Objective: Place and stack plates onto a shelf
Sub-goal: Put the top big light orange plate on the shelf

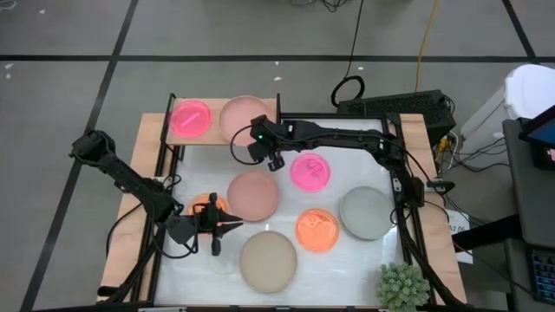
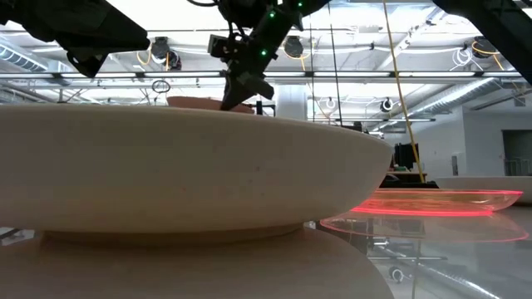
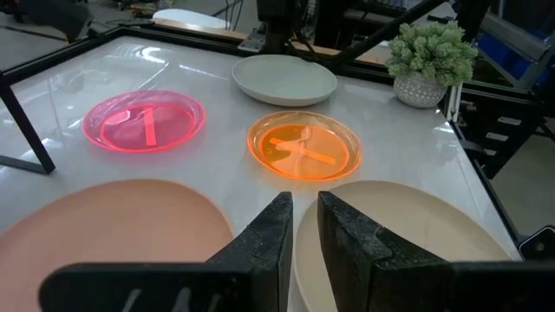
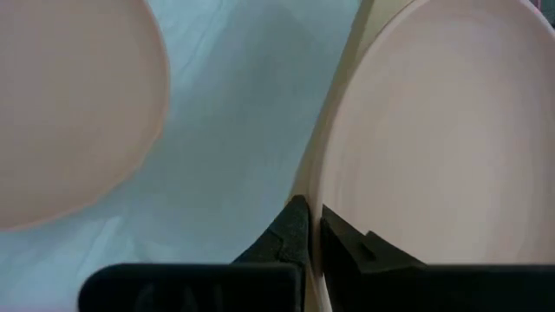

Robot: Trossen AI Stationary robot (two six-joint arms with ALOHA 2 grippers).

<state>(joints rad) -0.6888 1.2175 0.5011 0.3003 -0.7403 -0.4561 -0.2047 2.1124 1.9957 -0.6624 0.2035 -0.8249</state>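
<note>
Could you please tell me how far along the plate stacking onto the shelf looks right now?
Done: a small translucent neon pink plate lies on the light-wood shelf. In hand: the right claw grips the rim of a large dusty-pink plate over the shelf. Left: six plates on the white table, one small orange plate beside the left claw. No stacks yet.

Your high view looks straight down on the whole white tabletop [image 1: 347, 260]. Your low view sits level against the large matte beige plate [image 2: 183, 166], which the left wrist view shares [image 3: 408, 234].
</note>
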